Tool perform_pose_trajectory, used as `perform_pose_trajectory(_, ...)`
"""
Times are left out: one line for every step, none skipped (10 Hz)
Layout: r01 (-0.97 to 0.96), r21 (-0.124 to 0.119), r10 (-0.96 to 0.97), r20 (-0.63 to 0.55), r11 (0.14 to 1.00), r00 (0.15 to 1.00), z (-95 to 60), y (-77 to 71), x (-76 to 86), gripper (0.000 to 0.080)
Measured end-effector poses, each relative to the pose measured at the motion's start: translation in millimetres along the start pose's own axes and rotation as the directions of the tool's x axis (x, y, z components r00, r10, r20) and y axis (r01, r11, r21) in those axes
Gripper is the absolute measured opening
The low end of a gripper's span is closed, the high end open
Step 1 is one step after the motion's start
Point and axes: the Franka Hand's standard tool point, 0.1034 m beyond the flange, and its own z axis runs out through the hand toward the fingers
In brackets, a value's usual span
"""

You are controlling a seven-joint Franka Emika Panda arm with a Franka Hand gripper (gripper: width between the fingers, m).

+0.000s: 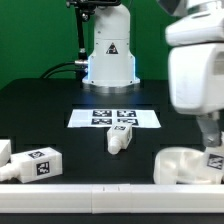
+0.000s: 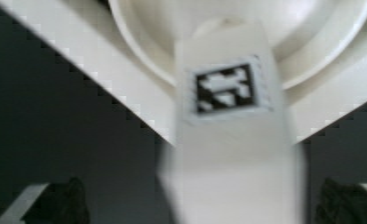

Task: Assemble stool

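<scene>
The round white seat disc (image 1: 180, 164) lies at the front of the table on the exterior view's right; its rim also shows in the wrist view (image 2: 212, 22). A white tagged leg (image 1: 214, 159) stands at the disc, reaching into it in the wrist view (image 2: 228, 90). My gripper (image 1: 211, 140) hangs right above this leg. In the wrist view the gripper (image 2: 206, 203) straddles the leg with dark gaps on both sides, so it is open. Another leg (image 1: 121, 136) lies mid-table. Two more legs (image 1: 38, 164) (image 1: 5, 152) lie at the front on the exterior view's left.
The marker board (image 1: 113, 117) lies flat at mid-table in front of the robot base (image 1: 108, 55). A white rail (image 1: 90, 187) runs along the table's front edge and crosses the wrist view (image 2: 70, 62) beside the disc.
</scene>
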Motion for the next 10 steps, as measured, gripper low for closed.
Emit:
perform_pose_trajectory(0.071,0.0,-0.071,0.007,0.997,0.997,5.0,3.5,-4.5,0.0649)
perform_pose_trajectory(0.105,0.001,-0.105,0.014,0.994,0.994,9.4,2.0,-5.4,0.0649)
perform_pose_trajectory(0.099,0.003,-0.099,0.014,0.995,0.995,8.7,0.5,-3.9,0.0649)
perform_pose_trajectory(0.097,0.002,-0.097,0.013,0.995,0.995,6.5,1.3,-3.5,0.0649)
perform_pose_trajectory(0.097,0.002,-0.097,0.013,0.995,0.995,6.4,0.8,-3.9,0.0649)
perform_pose_trajectory(0.098,0.002,-0.098,0.014,0.995,0.995,8.4,-1.2,-6.5,0.0649)
perform_pose_trajectory(0.096,0.002,-0.096,0.015,0.995,0.995,10.7,-2.3,-10.9,0.0649)
perform_pose_trajectory(0.096,0.002,-0.096,0.018,0.995,0.995,11.4,0.1,-15.2,0.0649)
perform_pose_trajectory(0.092,0.0,-0.092,0.019,0.996,0.996,10.6,4.9,-19.1,0.0649)
perform_pose_trajectory(0.079,0.0,-0.079,0.019,0.997,0.997,11.0,4.8,-19.4,0.0649)
